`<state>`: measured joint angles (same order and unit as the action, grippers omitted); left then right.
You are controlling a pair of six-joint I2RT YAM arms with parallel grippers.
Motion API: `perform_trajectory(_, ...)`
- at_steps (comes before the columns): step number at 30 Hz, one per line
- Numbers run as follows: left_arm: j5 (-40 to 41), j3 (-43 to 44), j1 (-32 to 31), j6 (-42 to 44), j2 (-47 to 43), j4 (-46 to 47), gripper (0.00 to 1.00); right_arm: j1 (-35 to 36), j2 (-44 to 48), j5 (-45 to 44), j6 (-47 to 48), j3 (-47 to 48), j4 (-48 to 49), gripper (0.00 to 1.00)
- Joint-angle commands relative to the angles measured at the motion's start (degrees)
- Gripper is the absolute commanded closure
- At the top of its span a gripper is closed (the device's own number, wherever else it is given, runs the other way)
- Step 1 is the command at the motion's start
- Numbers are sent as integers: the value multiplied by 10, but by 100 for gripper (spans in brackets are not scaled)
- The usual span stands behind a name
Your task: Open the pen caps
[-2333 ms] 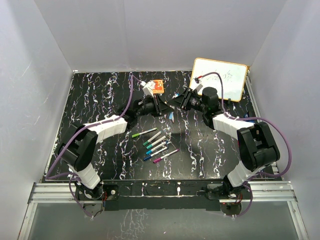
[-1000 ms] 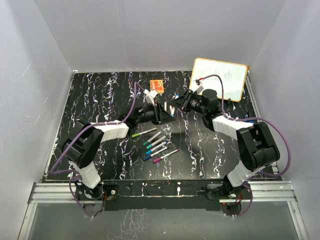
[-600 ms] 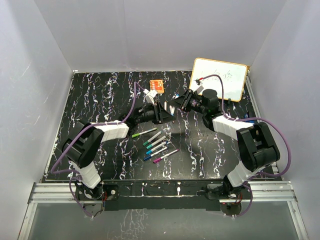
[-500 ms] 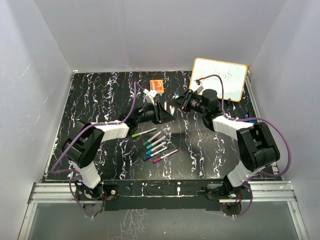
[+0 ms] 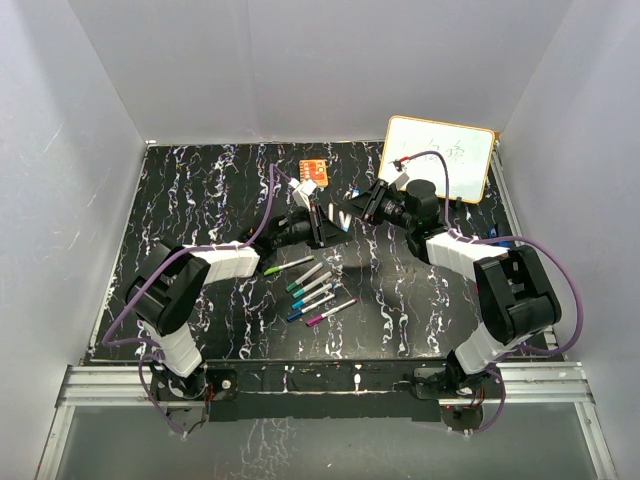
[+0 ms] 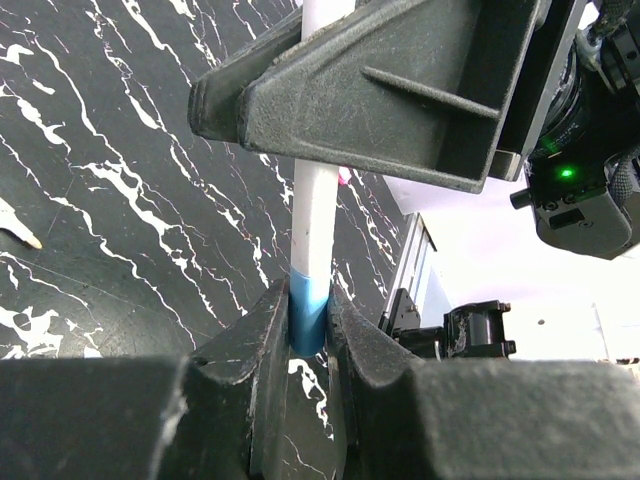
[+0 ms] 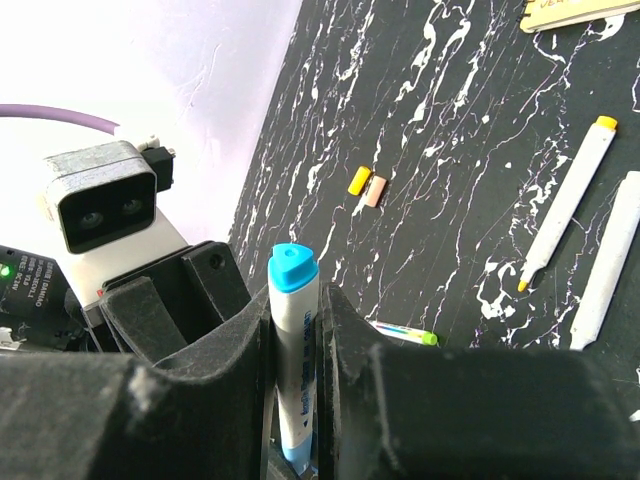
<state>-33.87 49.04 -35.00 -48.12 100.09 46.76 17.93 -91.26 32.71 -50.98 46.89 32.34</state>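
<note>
Blue cap [image 6: 308,320] now pinched by L gripper [image 6: 308,302], jaws just closed, R gripper [image 7: 295,335] clamping pen barrel [image 6: 316,215], 12 o'clock of lying pens [image 5: 312,290]: pull-off looks due.

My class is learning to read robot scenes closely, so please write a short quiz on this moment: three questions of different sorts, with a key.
1. True or false: the right hand grips the pen by its white barrel.
2. Which colour is the cap that the left hand pinches? A yellow, B blue, C magenta.
3. Fill in: the whiteboard sits in the far ____ corner.
Key: 1 true; 2 B; 3 right.
</note>
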Motion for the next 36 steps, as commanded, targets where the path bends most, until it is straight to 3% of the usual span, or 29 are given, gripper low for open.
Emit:
perform_trajectory(1,2,-2,-2,-7,-7,16,100,0,22,-26,15,9,24,100)
perform_trajectory(12,3,-85,-4,-19,-64,2,100,-1,25,-95,78,74,-45,100)
perform_trajectory(21,18,-167,-12,-37,-122,-2,100,-10,22,-126,95,109,-45,100)
perform_trajectory(32,22,-170,-14,-29,-130,-34,100,-22,34,-139,92,105,-18,100)
perform_trajectory(36,45,-139,-14,1,-146,-101,100,-26,46,-138,100,101,-29,100)
